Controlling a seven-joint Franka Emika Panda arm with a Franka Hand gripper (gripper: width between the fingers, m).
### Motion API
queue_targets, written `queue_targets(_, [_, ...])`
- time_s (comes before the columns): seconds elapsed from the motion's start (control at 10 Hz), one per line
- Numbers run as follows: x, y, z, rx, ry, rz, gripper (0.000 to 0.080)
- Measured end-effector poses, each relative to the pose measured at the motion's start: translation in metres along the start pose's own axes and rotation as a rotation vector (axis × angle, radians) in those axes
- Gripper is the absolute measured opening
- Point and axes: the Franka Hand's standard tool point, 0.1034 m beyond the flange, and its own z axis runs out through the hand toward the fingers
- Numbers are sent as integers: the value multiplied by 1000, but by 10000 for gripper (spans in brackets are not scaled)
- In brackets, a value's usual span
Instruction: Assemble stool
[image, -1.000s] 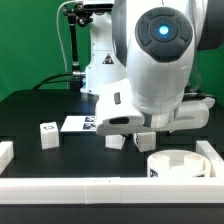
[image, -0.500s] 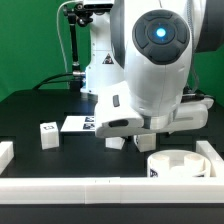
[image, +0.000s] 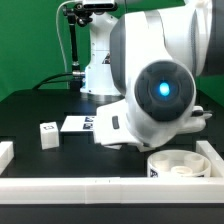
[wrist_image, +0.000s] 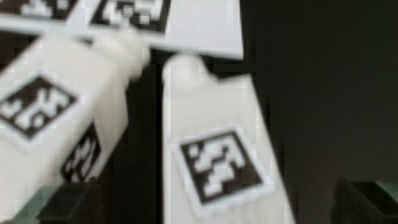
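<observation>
The stool is in loose parts on the black table. Its round white seat (image: 182, 166) lies at the front on the exterior view's right. One blocky white leg (image: 47, 134) lies on that view's left. The arm's body hides my gripper there. In the wrist view two tagged white legs lie side by side: one leg (wrist_image: 217, 140) runs between my fingertips, the other leg (wrist_image: 54, 100) lies beside it. My gripper (wrist_image: 205, 205) is open and straddles the first leg. Its dark fingers (wrist_image: 43, 205) stand apart from that leg with a gap on each side.
The marker board (image: 78, 124) lies flat behind the legs, and its tags (wrist_image: 151, 18) show past the leg tips in the wrist view. White border rails (image: 100, 188) run along the table's front and both sides. A black stand (image: 74, 40) rises at the back.
The arm has swung and dropped lower in the exterior view, and it now covers the two legs that showed in the middle. The jaws have stayed open.
</observation>
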Motion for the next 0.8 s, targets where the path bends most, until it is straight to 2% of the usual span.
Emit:
queue_targets(0.2, [3,-3,0,-5,15,-3,649])
queue_targets(0.3, [4,-3,3,-5,13,-3,609])
queue_targets(0.4, [7,-3,5,-6,19,-3,609])
queue_targets(0.6, [7,-3,6,-6,19,-4,337])
queue_targets(0.8, [7,-3,6,-6,19,-6,324])
